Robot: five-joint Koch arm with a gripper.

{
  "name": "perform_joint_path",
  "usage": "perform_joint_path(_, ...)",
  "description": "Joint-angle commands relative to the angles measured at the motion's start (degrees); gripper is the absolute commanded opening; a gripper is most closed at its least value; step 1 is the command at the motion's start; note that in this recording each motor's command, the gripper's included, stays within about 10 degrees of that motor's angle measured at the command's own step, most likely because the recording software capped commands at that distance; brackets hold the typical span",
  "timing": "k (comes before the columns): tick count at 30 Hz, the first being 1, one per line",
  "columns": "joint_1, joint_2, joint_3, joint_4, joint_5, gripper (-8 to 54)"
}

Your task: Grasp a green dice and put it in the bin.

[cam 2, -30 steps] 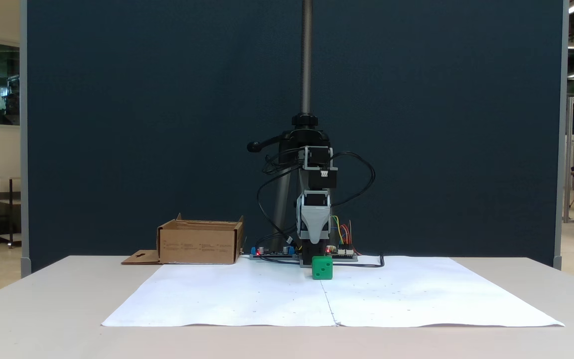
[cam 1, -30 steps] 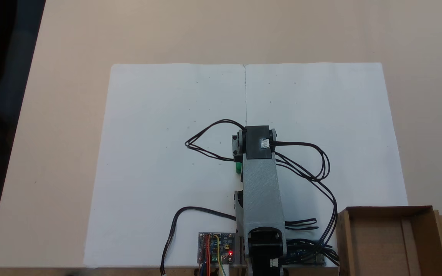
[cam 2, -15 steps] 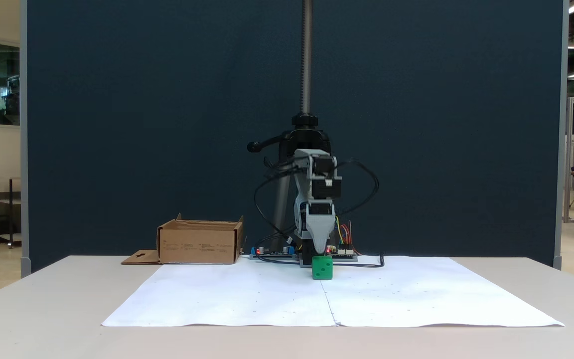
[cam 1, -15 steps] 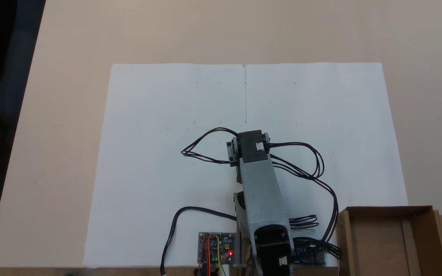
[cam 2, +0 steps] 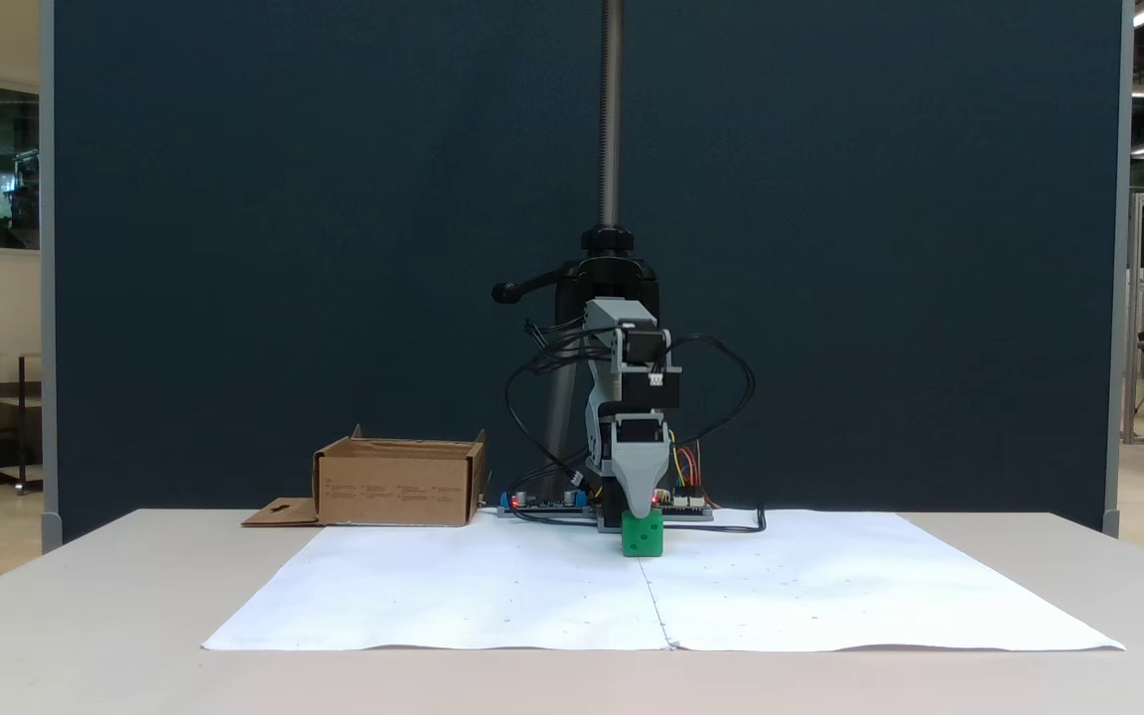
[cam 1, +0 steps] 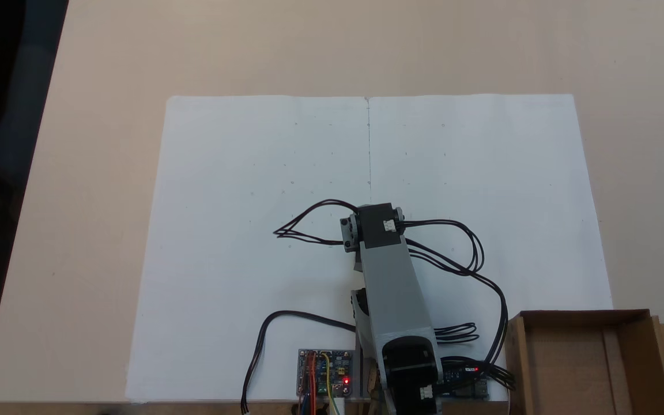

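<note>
The green dice [cam 2: 643, 537] sits on the white paper [cam 2: 493, 586] just in front of the arm's base. My gripper [cam 2: 640, 510] points straight down, and its grey front jaw tip overlaps the top edge of the dice. The second jaw lies behind the first, so the gap between them is hidden. In a fixed view from above, the arm [cam 1: 392, 288] covers the dice and the jaws. The bin [cam 2: 398, 484], a shallow brown cardboard box, stands apart to the left; from above the bin [cam 1: 626, 369] is at the lower right.
Black cables [cam 1: 470, 259] loop out on both sides of the arm. A circuit board [cam 1: 325, 373] with a red light lies by the base. A dark blue panel [cam 2: 234, 248] and a metal pole [cam 2: 612, 109] stand behind the table. White paper [cam 1: 251, 173] stretches ahead of the arm.
The arm has folded down and turned slightly, bringing the gripper from well above the dice onto its top. The dice has stayed in place.
</note>
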Motion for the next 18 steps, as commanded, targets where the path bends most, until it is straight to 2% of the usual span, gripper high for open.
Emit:
perform_joint_path(1, -0.26, 3.08, -0.44, -2.29, 3.78, 43.1)
perform_joint_path(18, -0.09, -1.14, 0.62, -2.29, 7.29, 42.2)
